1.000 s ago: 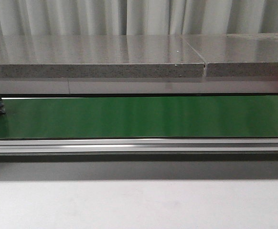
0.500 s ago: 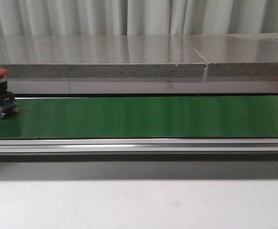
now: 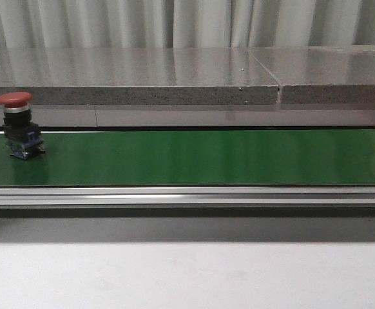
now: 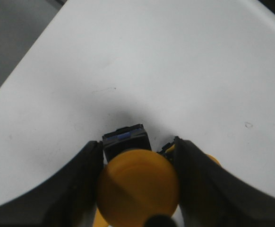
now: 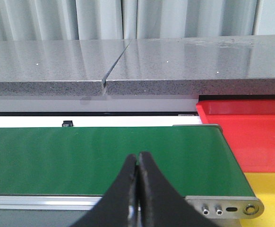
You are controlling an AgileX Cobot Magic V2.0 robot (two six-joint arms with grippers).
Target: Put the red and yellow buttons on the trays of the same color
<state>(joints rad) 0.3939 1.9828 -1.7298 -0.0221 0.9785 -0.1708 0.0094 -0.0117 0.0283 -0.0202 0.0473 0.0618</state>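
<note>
One red button stands upright on the green belt, near the belt's left end, its mushroom cap on top and its dark body with the blue base below, so its long axis runs straight up from the belt surface. It is the only red button I can see from the front, and it has travelled along the belt: a second ago only a sliver of it showed at the left edge of the front view, half a second ago it was fully in sight close to that edge, and now it sits a little further in toward the middle. The rest of the belt looks the same as before. One yellow button is with the left gripper, seen cap-on from the wrist camera, its dark body and blue base pointing away toward the white worktop below it; the jaws stand on either side of the cap and pinch it between them. That makes at least three buttons in all, counting the yellow on the worktop below the held one. The right gripper hangs at the near edge of the belt's right end with its jaws pressed together and nothing between them. Past that end of the belt lies one red tray, and nearer to the camera one yellow tray just beside it, the two touching along a shared edge.
</note>
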